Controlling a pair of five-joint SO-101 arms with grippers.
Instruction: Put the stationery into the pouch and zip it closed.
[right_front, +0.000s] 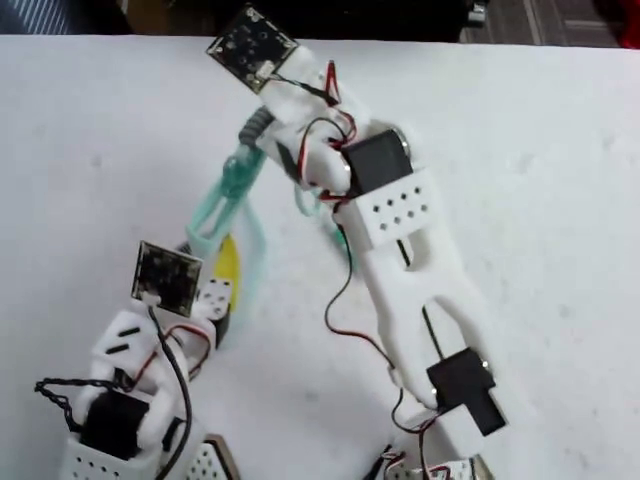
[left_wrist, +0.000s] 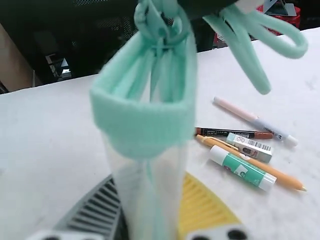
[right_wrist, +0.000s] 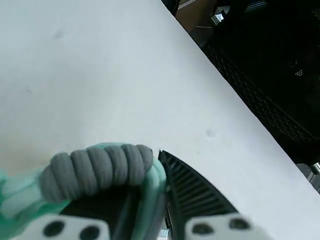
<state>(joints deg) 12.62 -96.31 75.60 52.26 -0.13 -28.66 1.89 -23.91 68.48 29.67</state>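
While the left gripper (left_wrist: 150, 215) pinches the translucent mint pouch (left_wrist: 142, 117), the right gripper (right_wrist: 145, 200) clamps its grey cord (right_wrist: 95, 167) at the pouch's 12 o'clock end.

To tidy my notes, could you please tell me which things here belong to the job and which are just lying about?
Job: mint-green mesh pouch, pink-and-white pen, dark brown pencil, small white eraser, green-labelled white glue stick, orange pencil.
Not the job: white table, black mesh beyond it.
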